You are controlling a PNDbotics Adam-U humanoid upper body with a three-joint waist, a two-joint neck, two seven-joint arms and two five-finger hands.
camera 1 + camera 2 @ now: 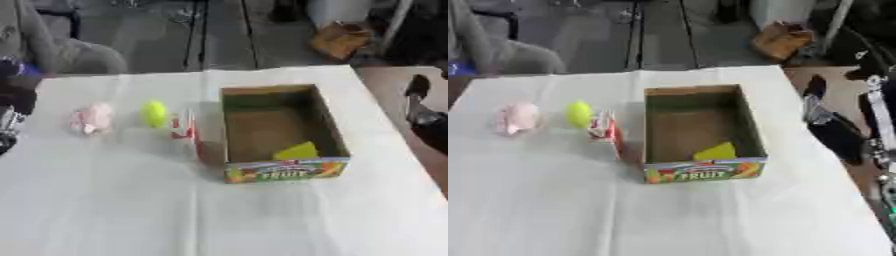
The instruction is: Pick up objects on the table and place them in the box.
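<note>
Box of open brown cardboard (325, 131) mid-frame holds a yellow wedge (297, 151); right hand (826, 120), grip unreadable, empty-looking at right edge, should reach for the yellow-green ball (155, 113).

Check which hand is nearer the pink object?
Left. The left hand sits at the table's left edge, just beside the pink object; the right hand is beyond the box, off the table's right edge.
</note>
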